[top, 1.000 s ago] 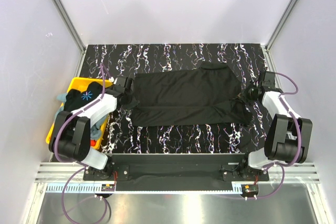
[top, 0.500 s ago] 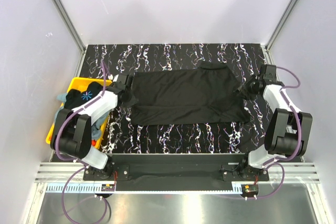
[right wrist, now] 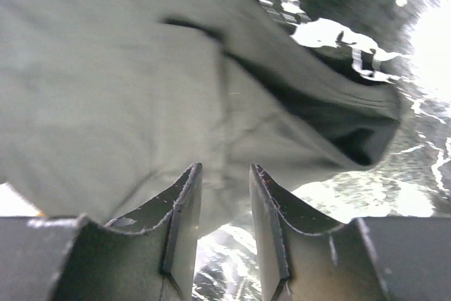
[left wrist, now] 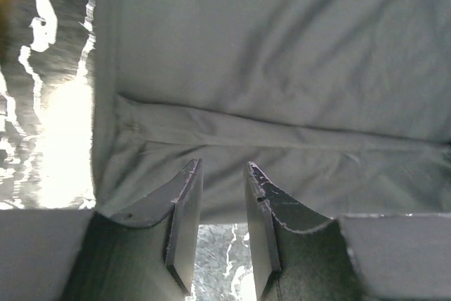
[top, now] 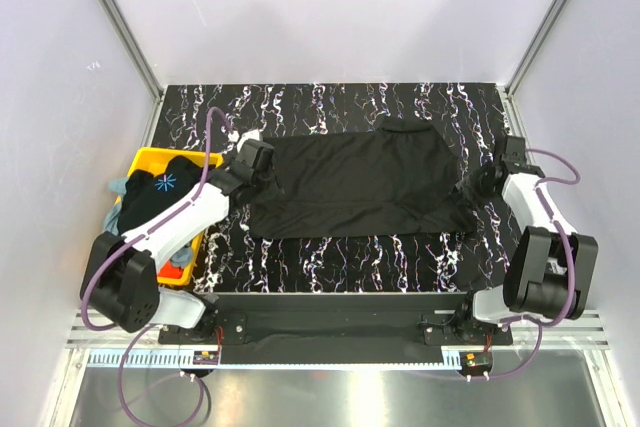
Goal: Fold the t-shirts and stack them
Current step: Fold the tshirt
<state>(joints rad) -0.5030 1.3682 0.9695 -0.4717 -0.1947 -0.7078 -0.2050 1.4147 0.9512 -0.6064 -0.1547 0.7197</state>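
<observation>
Yellow bin sits left of my left end effector, with a starburst-print shirt heaped inside. Its jaws stand narrowly apart and empty, the black t-shirt flat on the surface just ahead. My right end effector is likewise narrowly parted and empty, at the shirt's opposite edge

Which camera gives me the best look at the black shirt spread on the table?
Top external: it shows the whole black shirt flat on the table. The left wrist view catches only a seamed edge close up; the right wrist view only a blurred sleeve opening.
</observation>
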